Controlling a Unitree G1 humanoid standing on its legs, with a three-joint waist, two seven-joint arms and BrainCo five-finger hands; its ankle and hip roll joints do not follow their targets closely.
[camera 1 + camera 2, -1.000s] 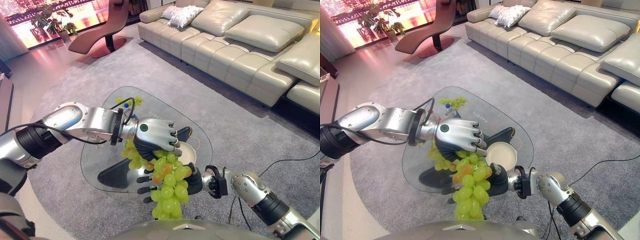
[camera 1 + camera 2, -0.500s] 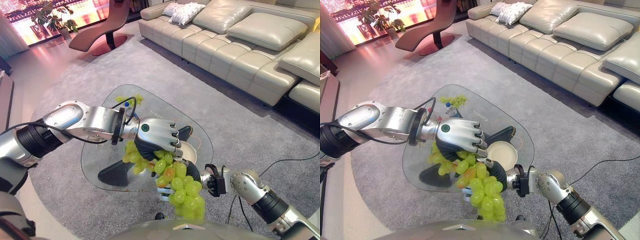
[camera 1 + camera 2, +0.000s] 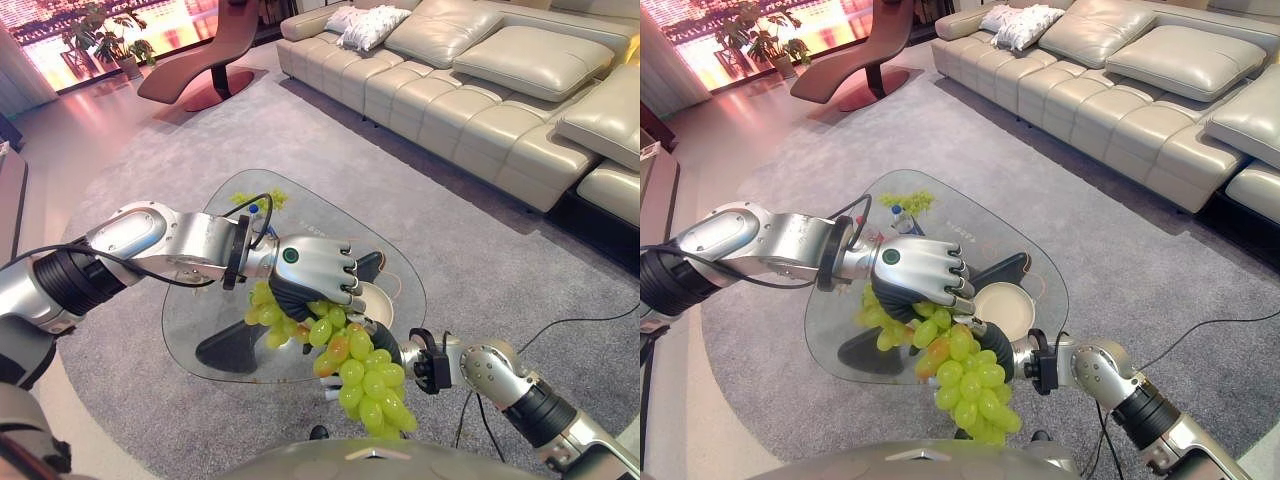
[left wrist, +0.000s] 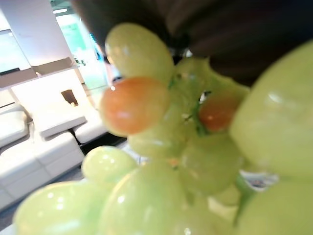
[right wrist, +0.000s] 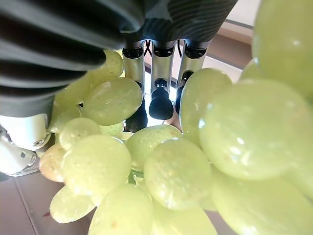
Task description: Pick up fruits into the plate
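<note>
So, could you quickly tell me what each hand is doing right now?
Left hand: shut on the grape bunch, fingers curled round its top.
Right hand: at the right of the bunch, just closed on the grapes.

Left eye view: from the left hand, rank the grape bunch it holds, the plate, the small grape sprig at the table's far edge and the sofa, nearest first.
From the left hand:
1. Grape bunch, in its grasp, hanging below.
2. Plate, just right of the fingers on the glass table.
3. Small grape sprig, at the table's far edge.
4. Sofa, across the carpet, far right.
</note>
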